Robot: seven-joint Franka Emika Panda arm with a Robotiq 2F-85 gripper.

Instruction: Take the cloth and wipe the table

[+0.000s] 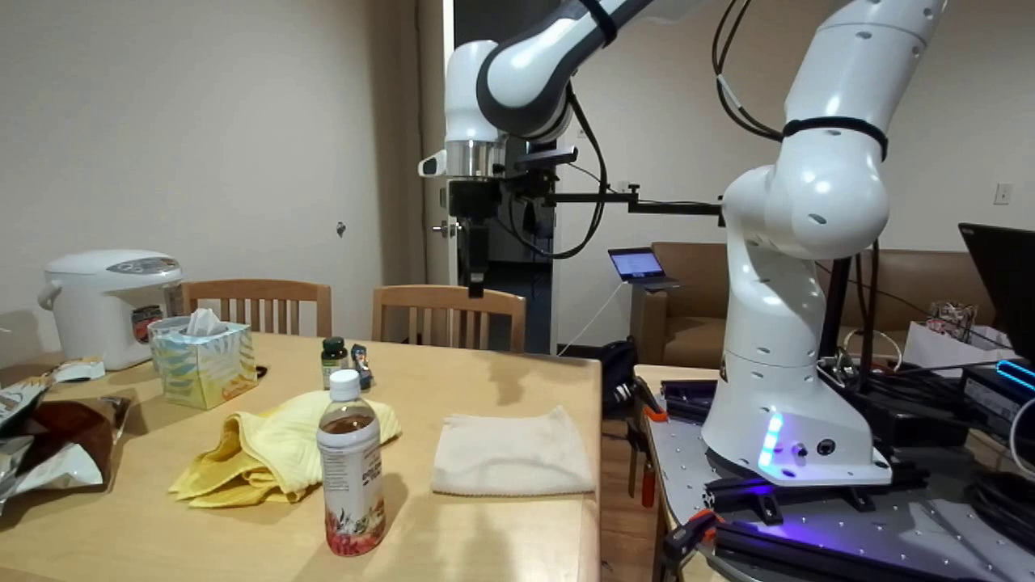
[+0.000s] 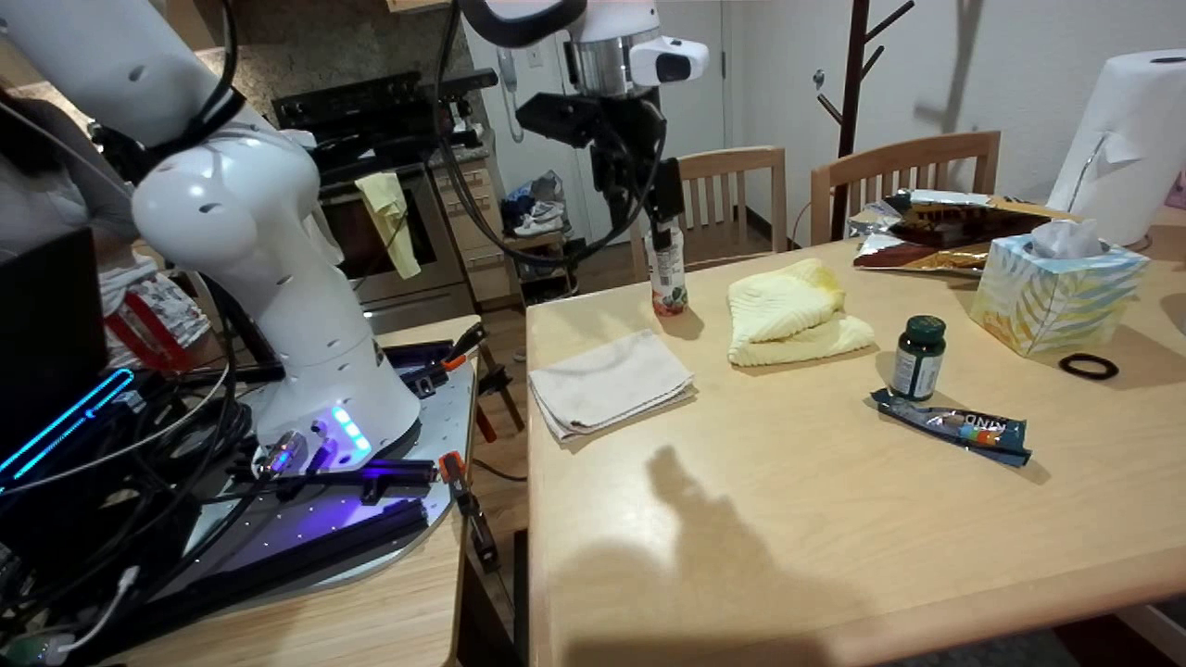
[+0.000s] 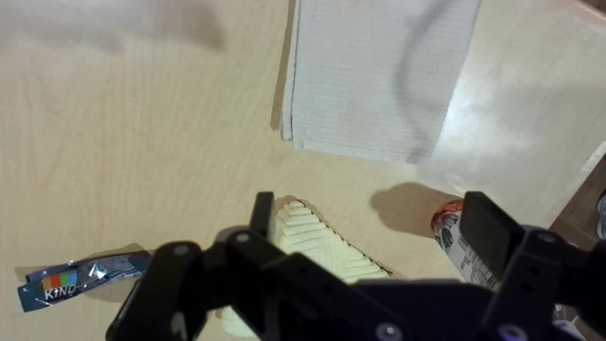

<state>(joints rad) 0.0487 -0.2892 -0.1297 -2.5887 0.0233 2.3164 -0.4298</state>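
Note:
A yellow cloth (image 1: 283, 444) lies crumpled on the wooden table (image 1: 517, 541); it also shows in an exterior view (image 2: 788, 310). A folded off-white cloth (image 1: 512, 457) lies flat near the table edge by the robot base, also in an exterior view (image 2: 611, 382). My gripper (image 1: 475, 284) hangs well above the table, pointing down. In the wrist view the gripper (image 3: 370, 206) is open, fingers wide apart, with nothing between them. The off-white cloth (image 3: 374, 80) lies ahead of the fingers, and the yellow cloth (image 3: 326, 244) lies below, partly hidden by the gripper.
A drink bottle (image 1: 352, 477) stands upright beside the yellow cloth. A green pill bottle (image 2: 919, 359), a snack bar (image 2: 959, 426), a black ring (image 2: 1089, 366), a tissue box (image 2: 1061, 287), snack bags (image 2: 954, 232) and a paper towel roll (image 2: 1116, 148) are farther along. A white water boiler (image 1: 113, 307) stands behind.

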